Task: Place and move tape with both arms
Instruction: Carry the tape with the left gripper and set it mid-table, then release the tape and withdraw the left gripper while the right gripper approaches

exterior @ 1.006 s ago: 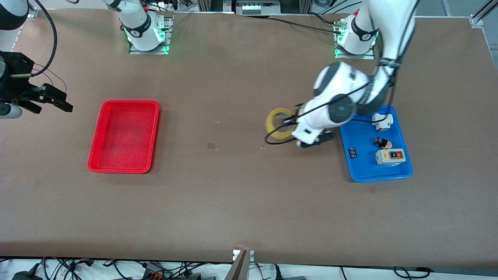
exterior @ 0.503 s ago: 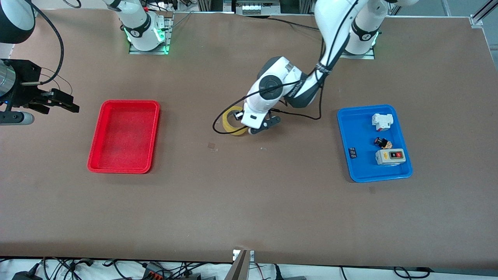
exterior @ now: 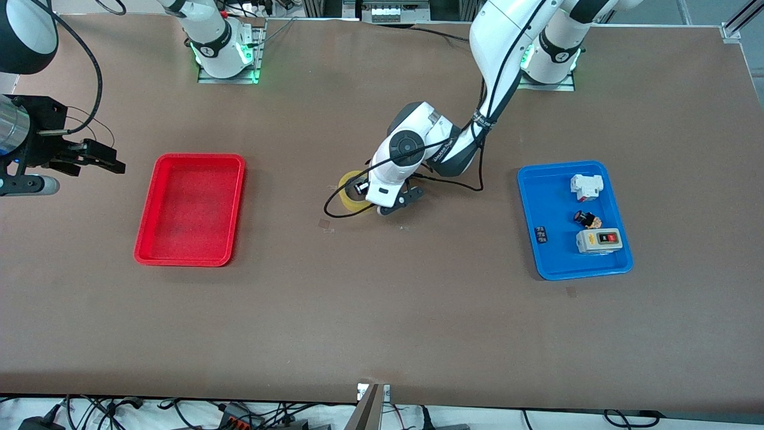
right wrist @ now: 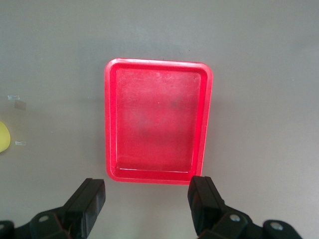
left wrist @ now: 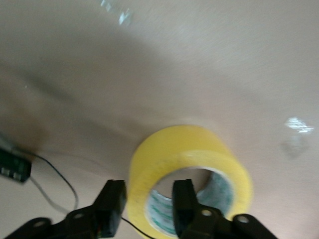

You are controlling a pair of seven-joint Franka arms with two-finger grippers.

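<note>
The tape (exterior: pixel 348 192), a yellow ring, sits on the brown table about midway between the two trays. My left gripper (exterior: pixel 365 198) is down at it. In the left wrist view one finger (left wrist: pixel 113 199) stands outside the tape (left wrist: pixel 199 147) wall and the other inside the hole. My left gripper (left wrist: pixel 149 193) is open, with a small gap on each side of the wall. My right gripper (exterior: pixel 100 159) hangs open and empty over the table at the right arm's end, beside the red tray (exterior: pixel 190 209). From my right gripper (right wrist: pixel 147 193) the tape (right wrist: pixel 3 137) shows only as a sliver.
A blue tray (exterior: pixel 552 257) at the left arm's end holds white switch parts (exterior: pixel 598 240) and small black pieces. The red tray (right wrist: pixel 158 127) has nothing in it. A black cable (exterior: pixel 337 212) loops from the left wrist onto the table beside the tape.
The left arm carried the tape from beside the blue tray to the middle of the table, and its fingers have come apart. The right gripper drifted slightly toward the red tray.
</note>
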